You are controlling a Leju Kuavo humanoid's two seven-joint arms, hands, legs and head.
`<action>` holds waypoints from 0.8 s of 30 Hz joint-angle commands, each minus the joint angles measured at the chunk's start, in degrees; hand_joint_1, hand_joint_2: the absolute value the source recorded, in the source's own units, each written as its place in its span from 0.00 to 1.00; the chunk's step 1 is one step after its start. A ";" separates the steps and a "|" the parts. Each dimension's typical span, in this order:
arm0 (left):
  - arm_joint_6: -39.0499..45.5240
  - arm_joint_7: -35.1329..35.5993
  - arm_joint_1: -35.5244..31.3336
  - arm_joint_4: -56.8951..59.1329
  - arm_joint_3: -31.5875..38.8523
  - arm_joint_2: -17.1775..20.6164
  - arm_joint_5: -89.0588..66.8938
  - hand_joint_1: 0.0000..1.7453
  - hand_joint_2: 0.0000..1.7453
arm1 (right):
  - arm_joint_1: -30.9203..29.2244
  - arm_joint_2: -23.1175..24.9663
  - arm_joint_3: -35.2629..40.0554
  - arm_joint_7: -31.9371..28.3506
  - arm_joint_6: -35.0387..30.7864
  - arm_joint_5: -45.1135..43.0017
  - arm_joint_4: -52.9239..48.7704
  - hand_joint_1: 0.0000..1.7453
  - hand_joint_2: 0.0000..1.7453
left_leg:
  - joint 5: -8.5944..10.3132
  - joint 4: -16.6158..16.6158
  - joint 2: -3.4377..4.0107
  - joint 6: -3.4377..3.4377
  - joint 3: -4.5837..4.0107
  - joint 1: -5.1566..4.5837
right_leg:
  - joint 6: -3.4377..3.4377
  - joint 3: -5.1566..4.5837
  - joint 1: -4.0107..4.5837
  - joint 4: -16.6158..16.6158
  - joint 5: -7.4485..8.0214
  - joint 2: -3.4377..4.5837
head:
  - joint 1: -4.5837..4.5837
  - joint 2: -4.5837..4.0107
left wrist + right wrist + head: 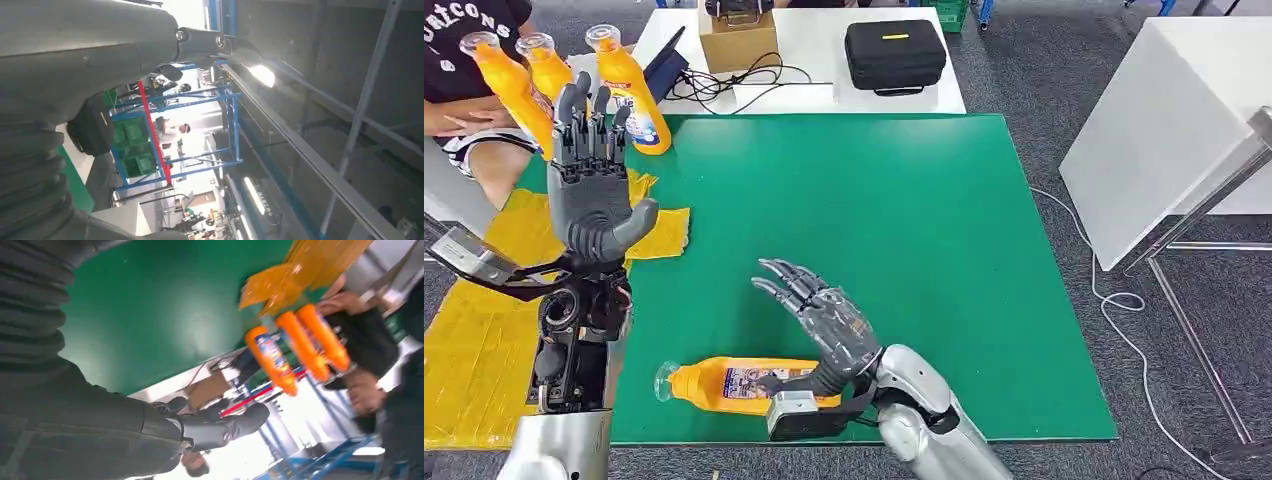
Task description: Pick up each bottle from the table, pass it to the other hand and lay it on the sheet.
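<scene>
From the head view, the left hand (589, 185) is raised upright above the left side of the green table (904, 250), palm facing forward, fingers straight and spread, and it holds nothing. Behind its fingertips three orange bottles (629, 95) stand at the far left corner of the table, close together; the one with the label is nearest to the middle. A yellow sheet (474, 340) lies under and beside the left arm and hangs over the table's left edge. The right hand (819, 320) is over the near part of the table, fingers stretched and apart, and it has nothing in its grasp. Just beside its wrist, one orange bottle (724, 384) lies on its side on the green surface near the front edge, its clear cap pointing left. A person (469, 70) in a black shirt sits at the far left. On the white table behind there is a black case (894, 55) and a cardboard box (737, 40).

In the left wrist view, the thumb (170, 72) points out into free air; blue shelving (175, 130) is in the background.

In the right wrist view, the thumb (220, 427) is extended and touches nothing. The three bottles and the sheet appear beyond the green table.
</scene>
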 commanded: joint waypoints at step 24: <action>-0.20 -0.85 -2.50 5.79 -0.55 1.18 1.80 0.00 1.00 | -11.64 2.01 13.56 5.67 10.33 -3.98 27.87 0.00 1.00 | -0.12 -0.13 0.20 -0.09 0.48 0.01 | 0.02 0.45 0.03 -0.13 -0.07 0.08 | -0.02 0.00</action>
